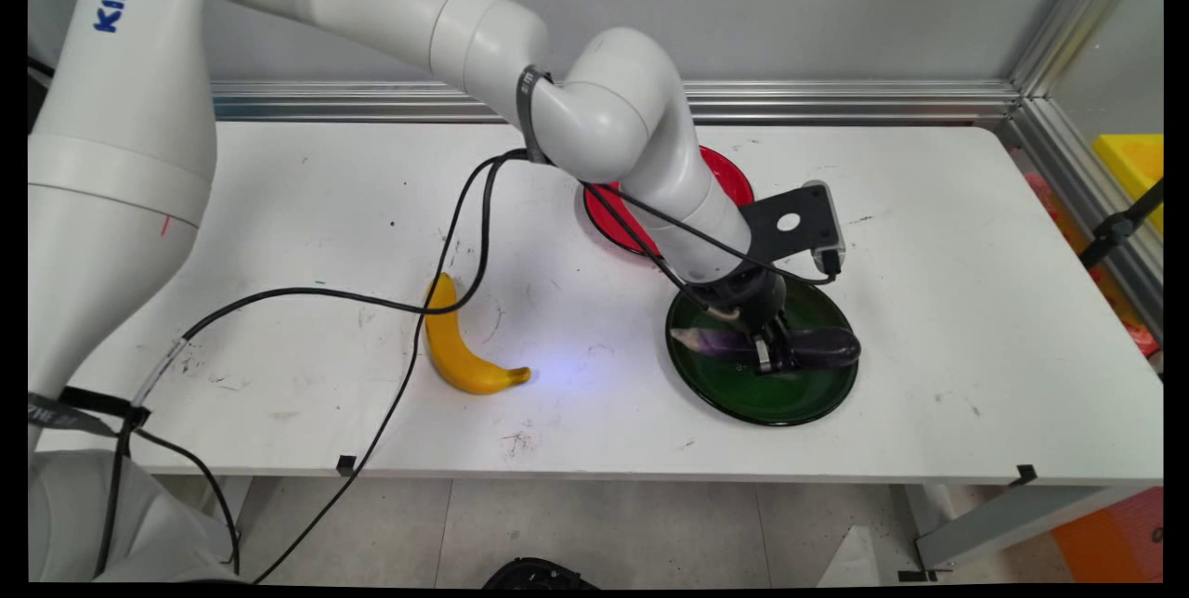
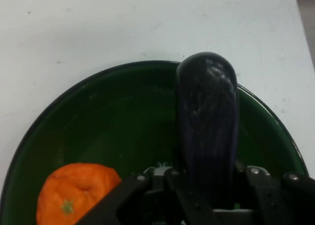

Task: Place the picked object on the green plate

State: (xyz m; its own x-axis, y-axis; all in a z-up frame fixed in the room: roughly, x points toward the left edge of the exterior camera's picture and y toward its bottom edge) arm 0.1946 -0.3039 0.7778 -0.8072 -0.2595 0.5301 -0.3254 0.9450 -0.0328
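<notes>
While the arm's white links hide part of the red plate (image 1: pixel 734 178) from above, the claw (image 1: pixel 769 352) clamps a purple eggplant (image 1: pixel 827 344) over the green plate (image 1: pixel 790 398); a banana (image 1: pixel 457 347) lies well left on the surface (image 1: pixel 929 301). Seen from the hand, an orange (image 2: pixel 74 193) sits in the green plate (image 2: pixel 123 116) beside the eggplant (image 2: pixel 209 121).

White rounded arm (image 1: pixel 604 115) with blue lettering, black cables, a black strap and black gripper (image 1: pixel 769 352) linkage
</notes>
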